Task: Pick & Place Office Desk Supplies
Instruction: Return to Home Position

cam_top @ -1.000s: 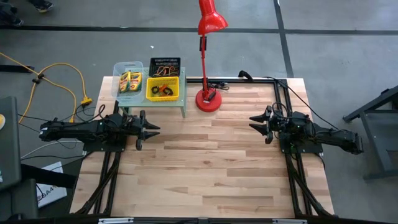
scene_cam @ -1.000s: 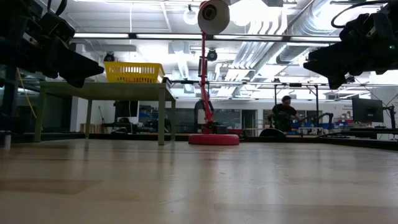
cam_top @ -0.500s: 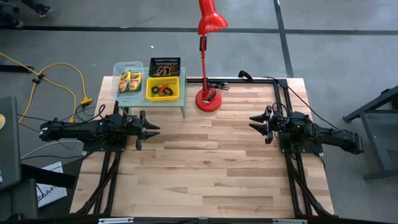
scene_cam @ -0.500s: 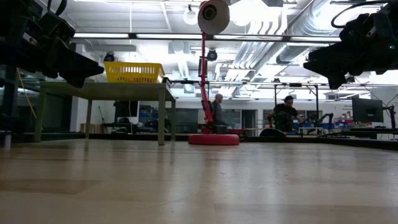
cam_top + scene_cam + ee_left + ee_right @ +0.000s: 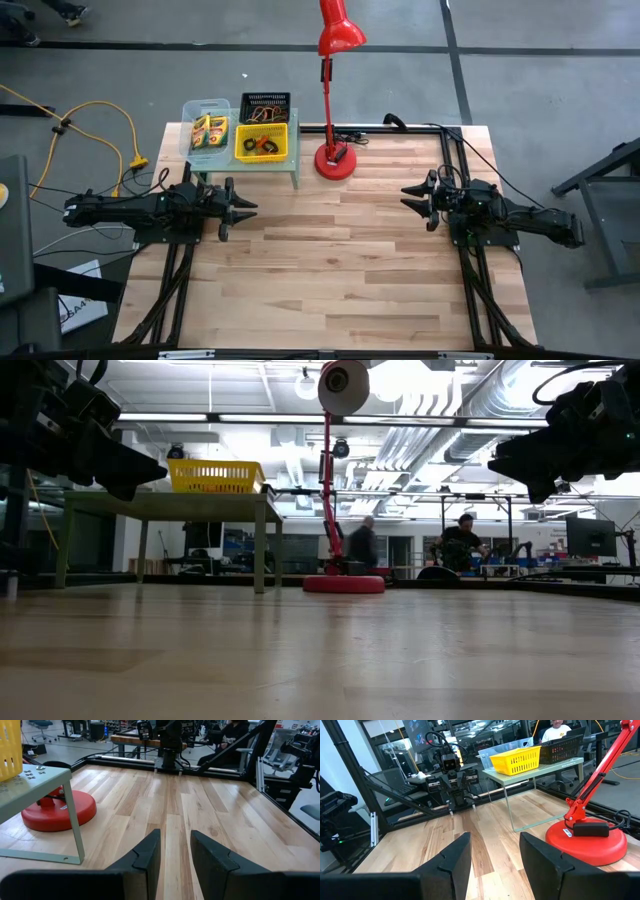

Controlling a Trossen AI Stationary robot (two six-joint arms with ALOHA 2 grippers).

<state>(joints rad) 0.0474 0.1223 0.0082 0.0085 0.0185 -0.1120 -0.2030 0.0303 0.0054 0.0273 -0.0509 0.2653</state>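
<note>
On the light-green rack [image 5: 240, 152] at the table's far left stand three bins. The clear bin [image 5: 208, 112] holds yellow crayon boxes [image 5: 208, 131]. The black-mesh bin [image 5: 265, 106] is behind the yellow bin [image 5: 262, 142], which holds small coloured pieces I cannot tell apart. My left gripper [image 5: 243, 208] hovers open near the rack's front, above the table. My right gripper [image 5: 406, 197] hovers open at the right side, facing the left one. Between each one's fingers, in the wrist views [image 5: 175, 852] [image 5: 492, 855], only bare wood shows.
A tall red desk lamp stands with its round base [image 5: 333, 160] on the table just right of the rack, and its head [image 5: 340, 30] reaches beyond the far edge. Bare wooden tabletop [image 5: 330, 270] lies between the arms. People [image 5: 462, 540] are in the room beyond.
Both arms have kept still. In the room beyond the table a person has walked into view past the lamp, going toward the right.
</note>
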